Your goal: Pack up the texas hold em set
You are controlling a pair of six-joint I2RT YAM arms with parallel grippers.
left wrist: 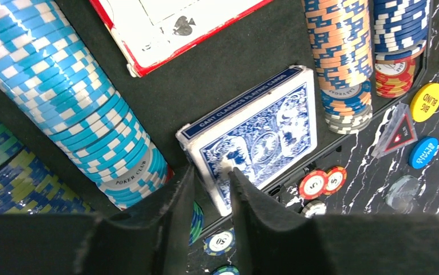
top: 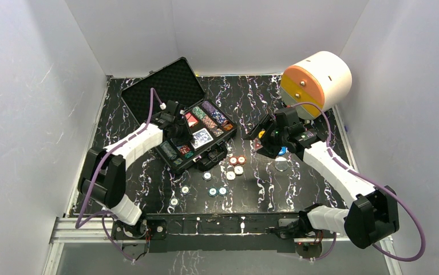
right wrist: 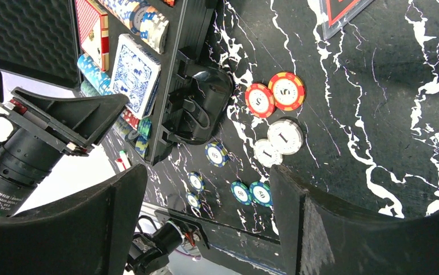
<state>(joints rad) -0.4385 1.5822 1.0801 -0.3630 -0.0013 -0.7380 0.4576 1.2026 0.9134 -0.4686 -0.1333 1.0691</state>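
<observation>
The black case (top: 163, 85) lies open at the back left, its foam tray packed with rows of poker chips (left wrist: 74, 97). A blue card deck (left wrist: 262, 132) and a red card deck (left wrist: 165, 28) lie in the tray. My left gripper (left wrist: 211, 172) hangs over the blue deck's near corner. Its jaws stand a narrow gap apart, with the deck's edge showing between them. My right gripper (right wrist: 208, 172) is open and empty, above the loose chips (right wrist: 274, 96) in front of the case. A yellow button (left wrist: 426, 102) and a blue button (left wrist: 423, 152) lie on the table.
A big white cylinder (top: 320, 80) with orange-yellow drawers stands at the back right. A clear triangle with a red mark (left wrist: 397, 130) and a clear disc (left wrist: 403, 192) lie near the buttons. The case handle (right wrist: 197, 109) juts toward the loose chips. White walls close in the table.
</observation>
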